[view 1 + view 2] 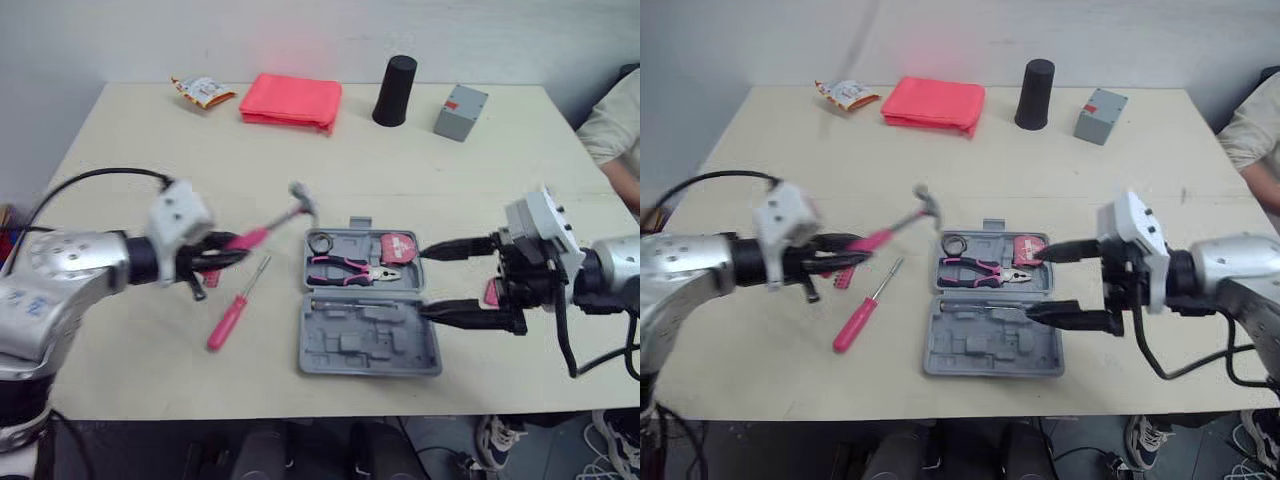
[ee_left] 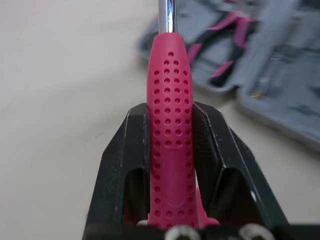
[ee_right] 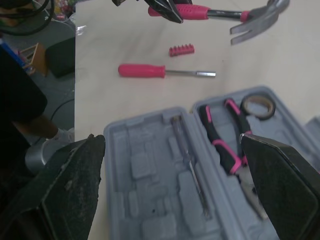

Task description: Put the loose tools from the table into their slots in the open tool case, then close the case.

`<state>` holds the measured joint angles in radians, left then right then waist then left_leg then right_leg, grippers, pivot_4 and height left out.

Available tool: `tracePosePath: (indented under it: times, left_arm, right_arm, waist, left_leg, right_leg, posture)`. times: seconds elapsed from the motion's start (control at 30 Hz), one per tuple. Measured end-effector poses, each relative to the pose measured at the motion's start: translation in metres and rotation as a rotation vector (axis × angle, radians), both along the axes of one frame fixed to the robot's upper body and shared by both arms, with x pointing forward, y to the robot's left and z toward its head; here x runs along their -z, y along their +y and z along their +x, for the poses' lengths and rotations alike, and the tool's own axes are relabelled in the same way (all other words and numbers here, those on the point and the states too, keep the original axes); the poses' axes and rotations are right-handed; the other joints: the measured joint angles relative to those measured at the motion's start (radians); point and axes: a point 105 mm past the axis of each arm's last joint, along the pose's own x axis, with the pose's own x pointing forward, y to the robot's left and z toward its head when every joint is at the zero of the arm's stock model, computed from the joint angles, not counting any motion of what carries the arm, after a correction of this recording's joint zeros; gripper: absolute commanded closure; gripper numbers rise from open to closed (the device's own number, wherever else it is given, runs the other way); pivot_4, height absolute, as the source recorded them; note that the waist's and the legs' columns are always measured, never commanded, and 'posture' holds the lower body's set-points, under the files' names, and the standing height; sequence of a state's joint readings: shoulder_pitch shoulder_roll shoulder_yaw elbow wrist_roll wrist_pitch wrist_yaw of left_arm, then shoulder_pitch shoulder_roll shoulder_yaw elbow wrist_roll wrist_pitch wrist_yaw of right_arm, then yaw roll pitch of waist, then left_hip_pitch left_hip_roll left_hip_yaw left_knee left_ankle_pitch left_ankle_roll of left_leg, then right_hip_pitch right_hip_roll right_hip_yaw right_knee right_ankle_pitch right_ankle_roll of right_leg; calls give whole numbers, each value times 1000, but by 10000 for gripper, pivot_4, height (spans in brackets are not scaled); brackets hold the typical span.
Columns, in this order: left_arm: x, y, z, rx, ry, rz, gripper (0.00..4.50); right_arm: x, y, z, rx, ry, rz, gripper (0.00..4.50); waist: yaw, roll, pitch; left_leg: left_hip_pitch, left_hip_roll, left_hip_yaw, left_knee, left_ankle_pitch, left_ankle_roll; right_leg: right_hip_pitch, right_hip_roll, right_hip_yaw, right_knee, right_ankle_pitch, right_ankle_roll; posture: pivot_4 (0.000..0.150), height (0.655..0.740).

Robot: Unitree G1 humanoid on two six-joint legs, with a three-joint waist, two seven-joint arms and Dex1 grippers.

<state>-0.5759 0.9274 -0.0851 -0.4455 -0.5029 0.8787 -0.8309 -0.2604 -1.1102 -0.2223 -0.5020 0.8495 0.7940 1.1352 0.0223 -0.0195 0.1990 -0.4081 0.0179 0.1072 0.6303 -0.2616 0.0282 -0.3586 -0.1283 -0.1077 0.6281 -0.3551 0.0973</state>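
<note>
The grey tool case (image 1: pixel 365 345) lies open in the middle of the table. Its far half holds pink-handled pliers (image 1: pixel 350 268), a roll of tape (image 1: pixel 320 243) and a pink tape measure (image 1: pixel 400 247). My left gripper (image 1: pixel 235 250) is shut on the pink handle of a hammer (image 2: pixel 170 125), held above the table left of the case, with the steel head (image 1: pixel 303 200) near the case's far left corner. A pink screwdriver (image 1: pixel 232 315) and a small pink bit holder (image 3: pixel 181 50) lie on the table under it. My right gripper (image 1: pixel 435 280) stands open at the case's right edge.
Along the far edge of the table sit a snack packet (image 1: pixel 203 92), a folded pink cloth (image 1: pixel 291 101), a black cylinder (image 1: pixel 395 91) and a small grey box (image 1: pixel 460 112). A person's sleeve (image 1: pixel 615 120) shows at the far right.
</note>
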Motion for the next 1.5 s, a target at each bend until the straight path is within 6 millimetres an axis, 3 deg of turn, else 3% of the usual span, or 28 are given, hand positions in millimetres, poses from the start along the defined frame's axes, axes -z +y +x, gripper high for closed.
tracePosePath:
  times: [0.17,0.33,0.5,0.87,0.97,1.1,1.23,1.33,1.5]
  left_arm:
    - [26,-54,-7,249,124,92,39731]
    - [46,-92,-10,319,181,182,39731]
    - [73,-99,-14,318,185,304,39731]
    - [78,-113,-9,326,73,349,39731]
    - [75,-116,-10,323,92,317,25484]
    - [54,-118,-14,346,124,203,6694]
    - [37,-124,-14,383,96,35,6694]
    - [47,-127,-14,418,120,-92,14990]
    - [67,-125,-9,429,140,-148,37905]
  right_arm:
    - [30,-19,-12,72,67,-109,0]
    - [31,-20,-24,88,55,-122,0]
    - [29,-23,-26,131,55,-113,0]
    - [24,-22,-25,149,49,-89,0]
    - [24,-21,-24,150,42,-82,0]
    - [23,-20,-22,149,36,-80,0]
    - [25,-20,-22,145,40,-75,0]
    - [30,-17,-22,140,55,-59,0]
    - [31,-18,-19,153,56,-51,0]
  waist:
    - [1,-1,0]
    - [3,-1,1]
    - [2,0,1]
    - [8,0,0]
    - [8,0,0]
    - [5,0,0]
    - [5,0,0]
    - [5,0,0]
    - [5,0,0]
  left_leg:
    - [0,3,5,2,1,1]
    - [0,7,4,10,1,1]
    - [0,12,2,14,0,-2]
    - [-1,11,-2,18,0,-1]
    - [-2,11,-2,18,0,-1]
    - [-2,11,-3,18,0,-1]
    - [-2,11,-3,18,0,-1]
    - [-1,11,-3,18,0,-1]
    - [-1,11,-3,19,0,-1]
  right_leg:
    - [-1,8,1,0,1,2]
    - [1,11,7,0,1,2]
    - [1,12,6,2,0,-1]
    - [3,11,5,2,0,-1]
    - [3,11,4,2,0,-1]
    - [3,12,4,2,0,-1]
    - [3,12,3,2,0,-1]
    - [4,12,3,2,0,-1]
    - [4,12,3,3,0,-1]
  posture:
    - [1500,7361]
    - [1500,7361]
    - [1500,7361]
    - [1500,7361]
    - [1500,7361]
    - [1500,7361]
    - [1500,7361]
    - [1500,7361]
    - [1500,7361]
